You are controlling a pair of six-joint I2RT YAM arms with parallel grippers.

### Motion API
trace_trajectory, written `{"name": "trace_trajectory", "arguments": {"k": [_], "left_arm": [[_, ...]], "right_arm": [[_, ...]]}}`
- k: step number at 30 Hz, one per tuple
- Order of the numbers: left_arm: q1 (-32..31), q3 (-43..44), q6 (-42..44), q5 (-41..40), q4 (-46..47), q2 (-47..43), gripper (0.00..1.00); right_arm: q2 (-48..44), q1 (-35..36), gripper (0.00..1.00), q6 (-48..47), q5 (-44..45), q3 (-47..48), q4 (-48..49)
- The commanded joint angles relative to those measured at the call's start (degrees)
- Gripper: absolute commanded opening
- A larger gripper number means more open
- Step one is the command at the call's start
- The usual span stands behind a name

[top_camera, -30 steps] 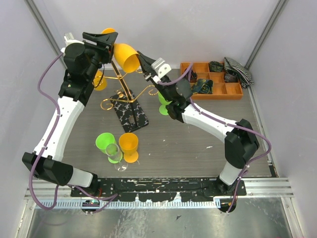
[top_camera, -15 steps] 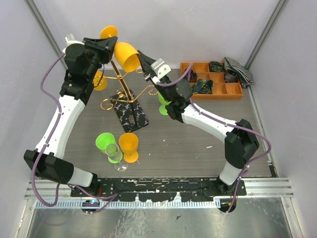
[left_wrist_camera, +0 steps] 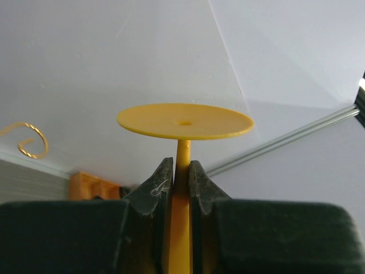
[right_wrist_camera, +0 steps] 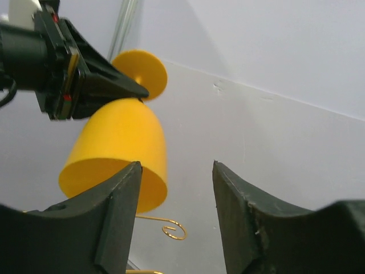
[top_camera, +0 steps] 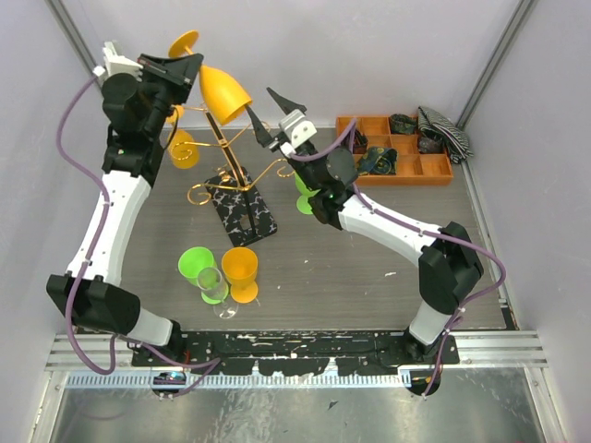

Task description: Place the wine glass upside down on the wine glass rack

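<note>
An orange wine glass (top_camera: 224,89) hangs tilted in the air above the gold wire wine glass rack (top_camera: 233,164), its foot (top_camera: 182,43) up and to the left and its bowl mouth facing down and right. My left gripper (top_camera: 189,66) is shut on the stem (left_wrist_camera: 182,157), just under the round foot (left_wrist_camera: 185,120). My right gripper (top_camera: 268,115) stands open just right of the bowl (right_wrist_camera: 117,148) and holds nothing. A scroll-ended arm (right_wrist_camera: 174,230) of the rack shows below the bowl. The rack's black marbled base (top_camera: 242,214) lies on the table.
Another orange glass (top_camera: 182,149) hangs at the rack's left. A green glass (top_camera: 303,194) sits by the right arm. A green (top_camera: 196,265), a clear (top_camera: 214,286) and an orange glass (top_camera: 241,270) stand at the front left. An orange compartment tray (top_camera: 434,168) is at the back right.
My right gripper has opened and let go of the bowl's rim. The left gripper has closed on the stem and carried the glass up and a little to the left.
</note>
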Motion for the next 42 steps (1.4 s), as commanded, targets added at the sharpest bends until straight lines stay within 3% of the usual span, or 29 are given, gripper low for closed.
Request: {"name": "trace_trajectory", "arguments": {"k": [1,2,8,14,19,23,37,42], "left_arm": [[2.7,5.1,16.3,2.0,0.4,-1.6,0.05],[3.2,5.1,19.2,2.1,-0.5,-2.3,0.00],[5.3,0.0,39.0,1.6,-3.7,-8.5,0.00],[10.5,-13.5,47.9,-1.4,3.7,-19.0,0.00],[13.0,-15.9,58.1,-5.1,-0.1,-24.2,0.00],[14.3,-19.7,59.7,-2.7,-0.6,-26.3,0.00],[18.0,-38.1,63.4,23.4,9.6,-28.1,0.00],[18.5,-42.1,63.6,25.9,10.4,-29.9,0.00]], "right_arm": [[-3.5,0.4,0.61,-2.1,3.0,-0.8,-0.9],[-3.8,0.3,0.63,-2.6,3.7,-1.0,-1.8],[-5.1,0.4,0.70,-5.5,8.2,-0.6,-8.8],[-5.4,0.3,0.72,-7.3,10.3,-1.2,-11.9],[-6.0,0.3,0.73,-7.5,11.6,-2.2,-14.2],[-6.6,0.3,0.73,-7.4,12.9,-3.3,-15.6],[-15.0,0.3,0.76,-9.5,15.6,-9.1,-20.6],[-16.4,0.2,0.77,-10.0,16.0,-9.7,-23.0]]}}
